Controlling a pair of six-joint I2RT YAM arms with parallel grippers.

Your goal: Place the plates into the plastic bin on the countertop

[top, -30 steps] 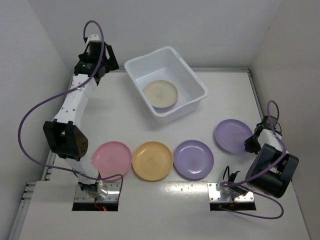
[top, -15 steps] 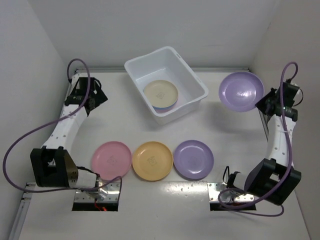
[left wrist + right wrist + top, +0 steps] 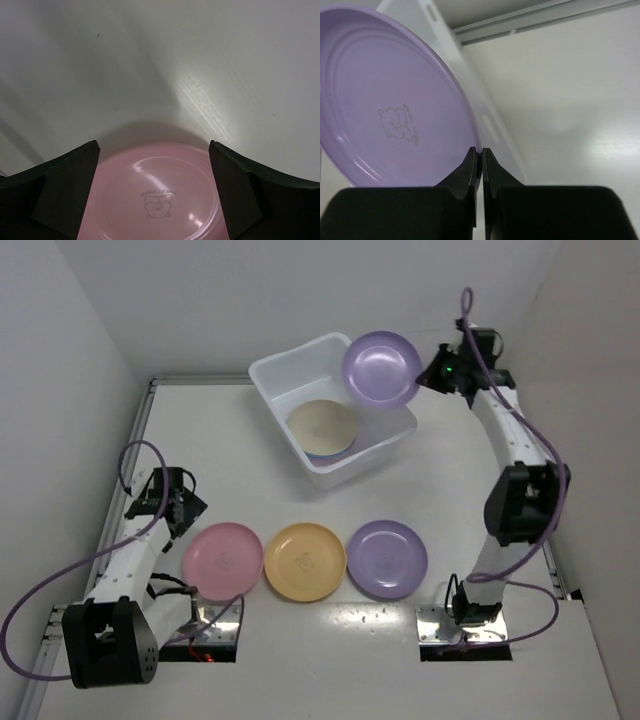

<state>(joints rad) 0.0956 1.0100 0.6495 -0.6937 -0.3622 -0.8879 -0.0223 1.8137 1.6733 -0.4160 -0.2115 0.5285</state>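
Left tool has its jaws wide apart and grips nothing, with the pink plate on the counter right in front of its fingers. To that tool's right, the yellow plate and flat purple plate lie in a row. Right tool is pinched tight on the rim of the lifted purple plate, which is tilted and just left of the tool, above the right end of the bin where the cream plate lies.

Overhead, wrists; pink plate apparently shared
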